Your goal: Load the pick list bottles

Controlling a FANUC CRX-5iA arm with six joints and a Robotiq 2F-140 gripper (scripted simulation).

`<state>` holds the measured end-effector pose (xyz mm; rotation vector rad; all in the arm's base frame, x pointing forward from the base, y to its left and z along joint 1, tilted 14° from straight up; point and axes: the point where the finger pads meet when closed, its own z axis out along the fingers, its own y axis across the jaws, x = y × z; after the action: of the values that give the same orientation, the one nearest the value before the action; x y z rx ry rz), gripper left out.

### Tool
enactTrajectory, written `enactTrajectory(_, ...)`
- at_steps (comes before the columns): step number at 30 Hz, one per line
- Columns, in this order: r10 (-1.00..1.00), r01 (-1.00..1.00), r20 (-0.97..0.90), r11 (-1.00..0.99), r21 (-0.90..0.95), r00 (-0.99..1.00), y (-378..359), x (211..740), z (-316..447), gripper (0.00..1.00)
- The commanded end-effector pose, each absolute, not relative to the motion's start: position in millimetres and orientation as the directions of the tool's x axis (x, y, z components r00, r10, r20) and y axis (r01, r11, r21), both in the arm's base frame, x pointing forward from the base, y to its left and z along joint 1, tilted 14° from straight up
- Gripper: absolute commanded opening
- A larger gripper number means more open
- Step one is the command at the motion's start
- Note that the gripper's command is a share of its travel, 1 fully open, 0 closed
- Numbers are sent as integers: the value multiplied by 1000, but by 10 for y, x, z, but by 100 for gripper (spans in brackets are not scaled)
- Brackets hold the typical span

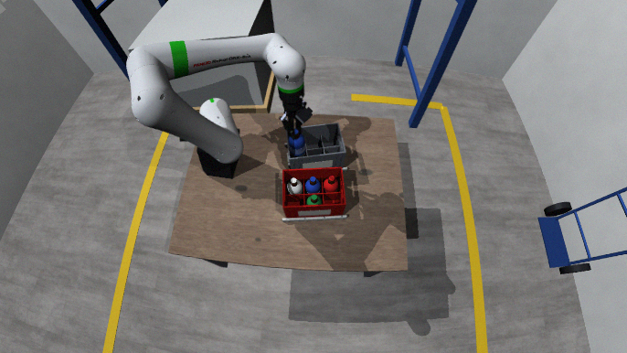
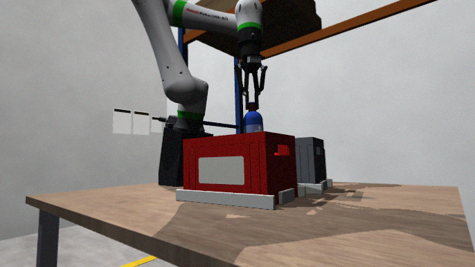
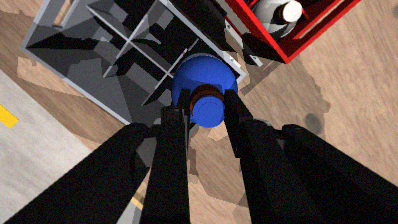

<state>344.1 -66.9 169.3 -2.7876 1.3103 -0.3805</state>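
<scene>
My gripper is shut on the neck of a blue bottle and holds it upright over the near-left corner of the grey crate. The bottle also shows in the top view and, above the red crate, in the exterior view, with the gripper on its cap. The red crate holds a white-label bottle, a blue one, a red one and a green one. I cannot make out the pick list.
Grey stop bars lie along the front of the red crate. The robot base stands left of the crates. Blue shelf posts stand behind the table and a blue hand truck stands at the right.
</scene>
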Motion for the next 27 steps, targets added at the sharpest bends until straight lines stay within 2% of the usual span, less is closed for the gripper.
enactTrajectory(1,-763,-753,205,-643,-139,613,-672,3451,1676,10)
enactTrajectory(27,-763,-753,205,-643,-139,613,-688,3503,1463,10)
